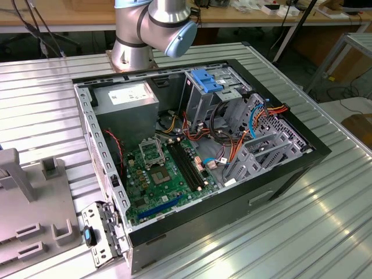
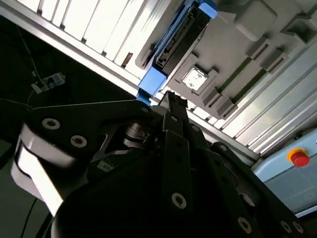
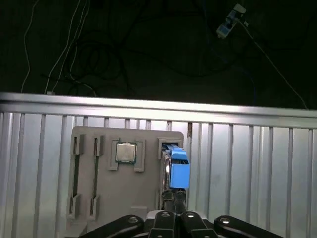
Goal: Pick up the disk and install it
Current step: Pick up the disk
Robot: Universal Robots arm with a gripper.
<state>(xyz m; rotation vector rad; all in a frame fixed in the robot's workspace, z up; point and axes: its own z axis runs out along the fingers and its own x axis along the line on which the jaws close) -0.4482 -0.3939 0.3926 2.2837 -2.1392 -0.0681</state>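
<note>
Ribbed metal table (image 1: 325, 226): open PC case (image 1: 273, 189) mid; grey tray (image 1: 40, 203) exterior view's left; arm base (image 1: 131, 55) beyond case, seemingly bolted down.

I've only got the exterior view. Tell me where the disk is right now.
Observer: In the first wrist view the disk stands on edge in a slot of the grey fixture tray, which lies on the ribbed metal table. It is not in the computer case.
Operator: Now give me the gripper's position relative to it.
Observer: In the second wrist view the gripper points at one end of the disk's light-blue bracket and is close to it. I cannot tell whether they touch.
</note>
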